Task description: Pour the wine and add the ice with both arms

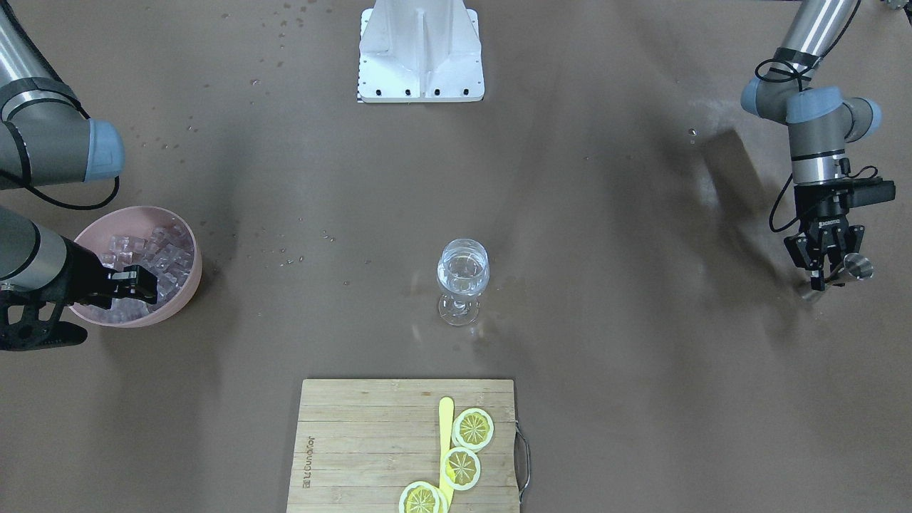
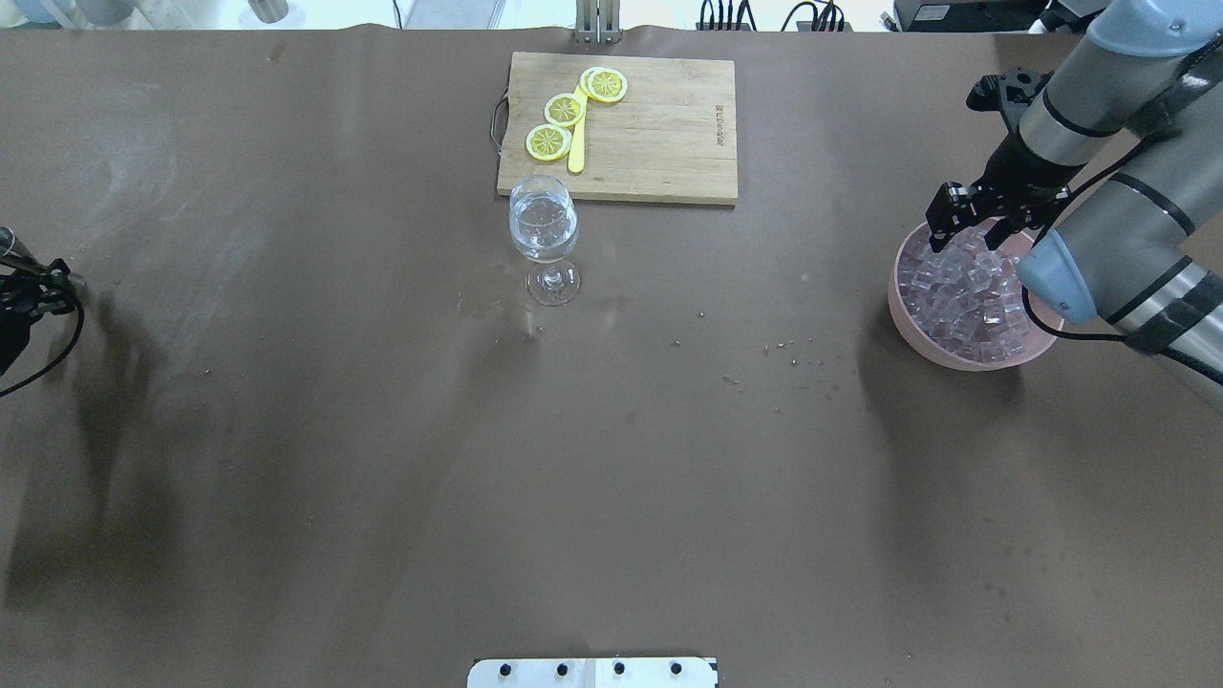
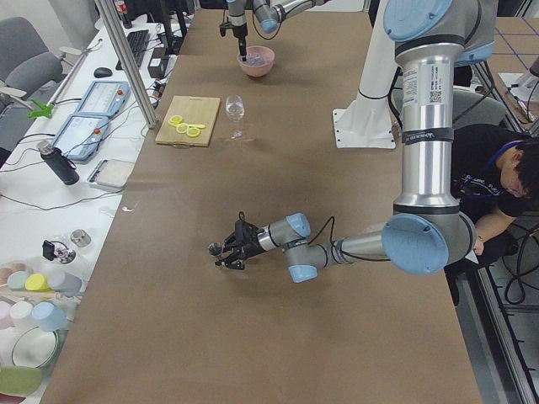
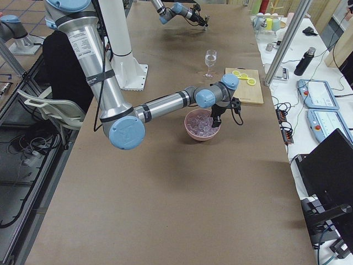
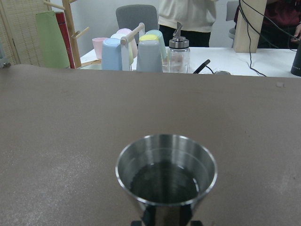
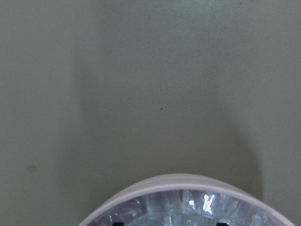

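Note:
My right gripper hangs open, fingers apart, over the heap of clear ice cubes in a pink bowl; it also shows in the overhead view at the bowl's far rim. The right wrist view shows the ice just below. My left gripper is part open around a small steel cup, low at the table's far left end. The left wrist view shows liquid in the cup. A stemmed wine glass with clear liquid stands mid-table.
A wooden cutting board with three lemon slices and a yellow knife lies just beyond the glass. The white base block sits at the robot's edge. Small droplets dot the brown table between glass and bowl.

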